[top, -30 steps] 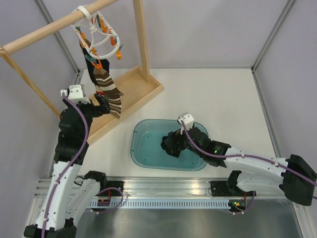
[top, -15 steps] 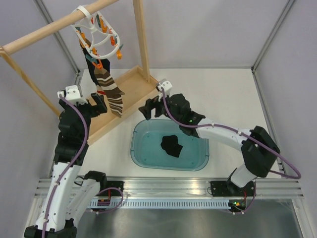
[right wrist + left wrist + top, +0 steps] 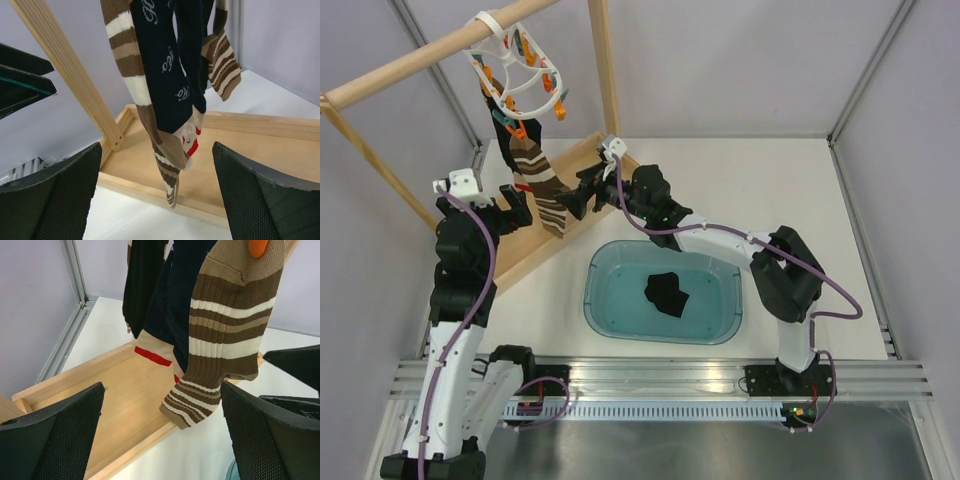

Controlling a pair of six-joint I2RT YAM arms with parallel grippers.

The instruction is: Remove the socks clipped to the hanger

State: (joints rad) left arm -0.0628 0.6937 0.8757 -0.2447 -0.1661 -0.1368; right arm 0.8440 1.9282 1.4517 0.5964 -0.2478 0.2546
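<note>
The white ring hanger [image 3: 520, 75] with orange and teal clips hangs from the wooden pole. Several socks [image 3: 535, 180] hang clipped below it. In the left wrist view I see a brown striped sock [image 3: 225, 340], a navy sock [image 3: 177, 300] and a black one [image 3: 142, 285]. In the right wrist view the navy sock [image 3: 165, 65] ends in a red-white patch [image 3: 190, 142]. My left gripper [image 3: 518, 207] [image 3: 160, 440] is open, just left of the socks. My right gripper [image 3: 582, 195] [image 3: 157, 195] is open and empty, just right of them. A black sock [image 3: 667, 292] lies in the teal basin [image 3: 605, 305].
The wooden rack has a slanted pole [image 3: 410, 65], an upright post [image 3: 605, 70] and a tray base [image 3: 525, 255] under the socks. The post [image 3: 70, 70] stands just behind my right gripper. Grey walls enclose the table.
My right arm has risen from the basin, leaving the black sock there, and swung left to the hanging socks. My left gripper has shifted slightly.
</note>
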